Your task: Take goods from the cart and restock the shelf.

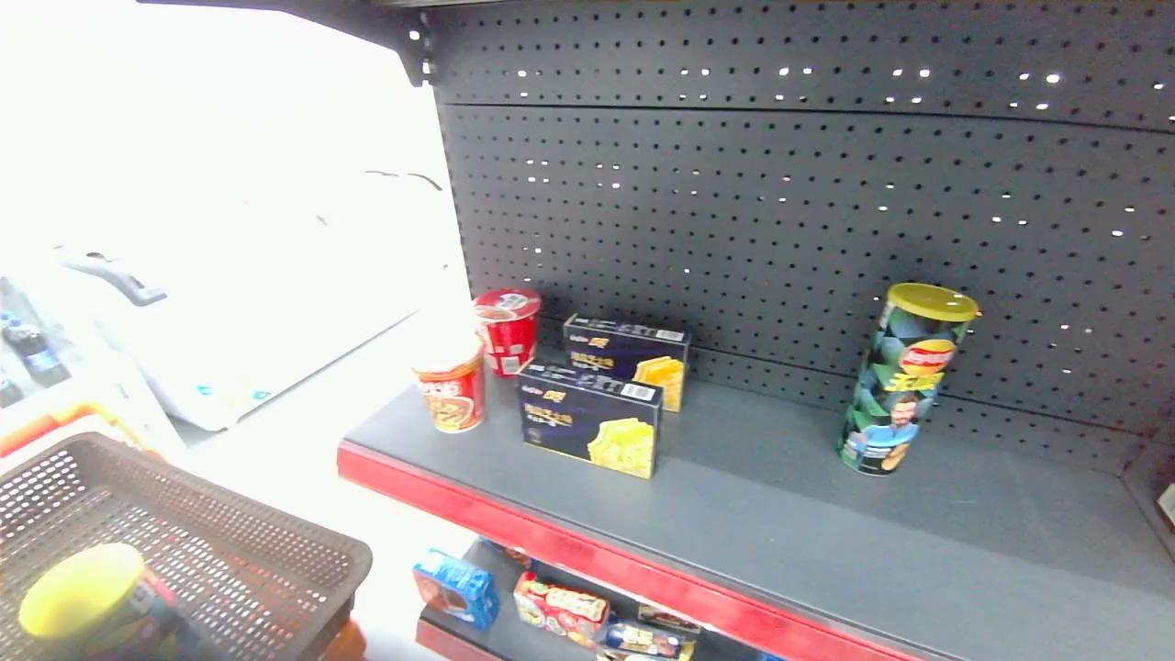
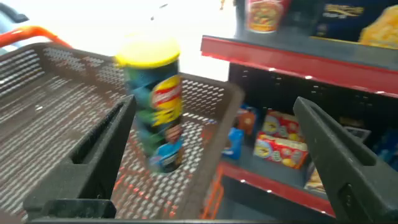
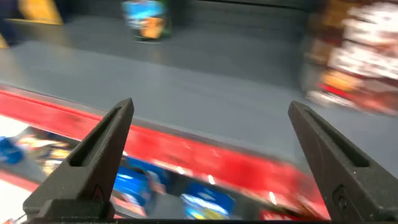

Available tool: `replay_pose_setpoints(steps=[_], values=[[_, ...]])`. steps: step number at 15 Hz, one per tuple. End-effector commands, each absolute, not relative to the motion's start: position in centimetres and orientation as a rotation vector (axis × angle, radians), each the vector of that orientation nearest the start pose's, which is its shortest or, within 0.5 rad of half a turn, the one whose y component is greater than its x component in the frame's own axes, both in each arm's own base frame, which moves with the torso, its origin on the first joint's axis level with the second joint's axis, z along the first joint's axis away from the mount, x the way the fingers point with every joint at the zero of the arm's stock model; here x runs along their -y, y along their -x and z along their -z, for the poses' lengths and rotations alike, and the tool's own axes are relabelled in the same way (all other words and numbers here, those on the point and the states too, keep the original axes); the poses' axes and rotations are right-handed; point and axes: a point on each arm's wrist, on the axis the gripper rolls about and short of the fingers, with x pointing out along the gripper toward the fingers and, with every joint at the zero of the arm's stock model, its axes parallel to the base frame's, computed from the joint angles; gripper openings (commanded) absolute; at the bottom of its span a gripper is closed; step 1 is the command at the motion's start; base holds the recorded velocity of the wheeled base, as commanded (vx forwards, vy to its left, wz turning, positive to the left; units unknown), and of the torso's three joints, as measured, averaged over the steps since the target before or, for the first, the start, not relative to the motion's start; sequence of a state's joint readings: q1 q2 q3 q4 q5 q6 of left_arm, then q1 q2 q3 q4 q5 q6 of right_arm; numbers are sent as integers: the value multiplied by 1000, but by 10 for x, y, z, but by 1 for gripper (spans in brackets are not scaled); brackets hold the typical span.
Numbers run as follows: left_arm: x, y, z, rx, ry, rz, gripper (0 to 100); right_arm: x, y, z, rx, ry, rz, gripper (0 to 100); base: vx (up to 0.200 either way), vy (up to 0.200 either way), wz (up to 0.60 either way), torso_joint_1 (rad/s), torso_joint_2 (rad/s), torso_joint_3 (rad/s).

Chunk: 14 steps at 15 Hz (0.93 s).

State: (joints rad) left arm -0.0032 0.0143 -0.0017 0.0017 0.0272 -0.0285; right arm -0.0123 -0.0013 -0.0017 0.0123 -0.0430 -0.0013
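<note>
Chip can, yellow lid, standing upright in the brown basket down at the lower left of the head view, so not restocked yet. From the left wrist camera, sitting a bit beyond the left gripper, closer to one finger than to the other. Jaws there spread wide, nothing held, no contact with the can as far as can be told. Right gripper also wide open and empty, hanging in front of the red lip of the shelf, pretty smeary view though. Up on the shelf: a second chip can toward the right of the head view, dark boxes in the middle, cup noodles at the left end. Looks like the grab-from-the-basket step, so barely started overall. Stuff to worry about, just guessing: tall skinny can with smooth sides, so easy to knock over with an off-centre approach, especially with that nearer finger clipping the lid or the side first. Once tipped, likely to roll around on the mesh bottom and be a pain to re-grab. Also, a squeeze too high near the lid = pivoting in the grip or slipping out during the lift over the basket wall. Then the carry: basket rim and red shelf lip both in the path, so risk of a bump and a dropped can on a low swing. Natural drop spot, probably: the stretch of shelf between the boxes and the second chip can.
</note>
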Motion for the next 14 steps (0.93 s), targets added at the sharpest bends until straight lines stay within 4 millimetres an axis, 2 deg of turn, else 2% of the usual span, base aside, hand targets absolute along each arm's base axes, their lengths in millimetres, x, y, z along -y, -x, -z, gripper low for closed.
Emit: replay_pose_setpoints(steps=[1, 8, 14], values=[[-1, 22, -76, -15, 29, -26, 100, 1, 23, -75, -11, 2, 55, 100, 0, 0, 600, 2, 2, 2], [-1, 22, -76, -15, 27, -25, 100, 1, 23, -75, -11, 0, 55, 100, 0, 0, 600, 4, 1, 3], [0, 22, -76, -20, -20, 12, 100, 1, 23, -75, -11, 0, 55, 100, 0, 0, 0, 0, 0, 0]])
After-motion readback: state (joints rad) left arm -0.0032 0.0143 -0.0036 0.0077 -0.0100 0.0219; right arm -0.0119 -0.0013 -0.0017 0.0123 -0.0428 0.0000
